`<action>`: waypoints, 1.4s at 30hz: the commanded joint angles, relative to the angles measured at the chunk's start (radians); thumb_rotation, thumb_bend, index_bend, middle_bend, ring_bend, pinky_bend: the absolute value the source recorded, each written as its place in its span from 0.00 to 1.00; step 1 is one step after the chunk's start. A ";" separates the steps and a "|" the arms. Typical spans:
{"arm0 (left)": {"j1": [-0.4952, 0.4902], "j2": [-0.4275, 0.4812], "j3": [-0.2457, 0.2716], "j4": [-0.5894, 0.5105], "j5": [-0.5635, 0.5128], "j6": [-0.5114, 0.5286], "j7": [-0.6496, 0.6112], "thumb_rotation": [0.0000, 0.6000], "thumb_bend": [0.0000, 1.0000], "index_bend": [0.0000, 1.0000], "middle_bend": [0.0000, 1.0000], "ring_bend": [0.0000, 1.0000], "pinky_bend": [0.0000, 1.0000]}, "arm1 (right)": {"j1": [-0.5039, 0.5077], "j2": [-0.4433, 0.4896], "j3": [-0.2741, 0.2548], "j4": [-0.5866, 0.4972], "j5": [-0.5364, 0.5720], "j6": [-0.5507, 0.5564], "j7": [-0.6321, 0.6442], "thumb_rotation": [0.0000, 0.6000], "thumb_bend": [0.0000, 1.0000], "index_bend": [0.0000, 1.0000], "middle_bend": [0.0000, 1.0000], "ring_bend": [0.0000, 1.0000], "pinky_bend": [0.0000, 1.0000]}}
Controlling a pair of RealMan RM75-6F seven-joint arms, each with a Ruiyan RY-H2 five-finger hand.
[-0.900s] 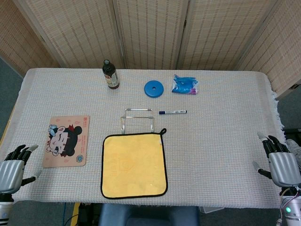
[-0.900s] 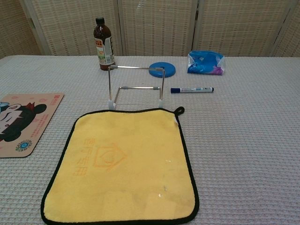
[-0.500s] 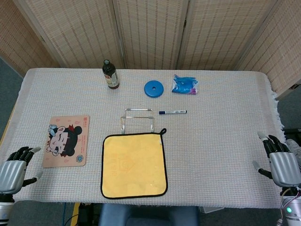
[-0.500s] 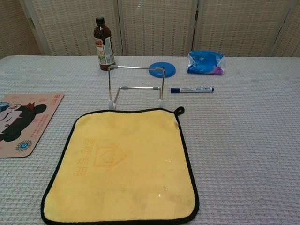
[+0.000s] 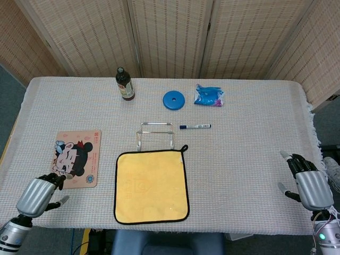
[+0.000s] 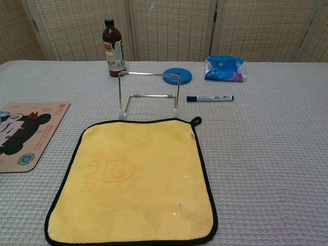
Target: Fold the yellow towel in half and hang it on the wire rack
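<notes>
The yellow towel (image 5: 152, 186) with black trim lies flat and unfolded at the table's front middle; it also fills the near part of the chest view as the towel (image 6: 134, 179). Just behind it stands the small wire rack (image 5: 155, 134), seen upright as the rack (image 6: 148, 95). My left hand (image 5: 38, 195) is at the front left corner of the table, fingers slightly curled, holding nothing. My right hand (image 5: 305, 181) hovers near the front right edge, fingers apart and empty. Neither hand shows in the chest view.
A cartoon mouse pad (image 5: 75, 158) lies left of the towel. At the back stand a dark bottle (image 5: 125, 84), a blue disc (image 5: 173, 100) and a blue packet (image 5: 209, 95). A marker pen (image 5: 195, 126) lies right of the rack.
My left hand has moved right and inward over the table's front left corner. My right hand has shifted slightly left toward the table. The towel and rack are unmoved.
</notes>
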 commanded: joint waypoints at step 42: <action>-0.189 -0.360 0.166 0.276 0.208 -0.170 0.020 1.00 0.25 0.41 0.87 0.69 0.88 | 0.010 0.009 -0.019 0.003 -0.026 -0.001 0.028 1.00 0.23 0.14 0.25 0.25 0.28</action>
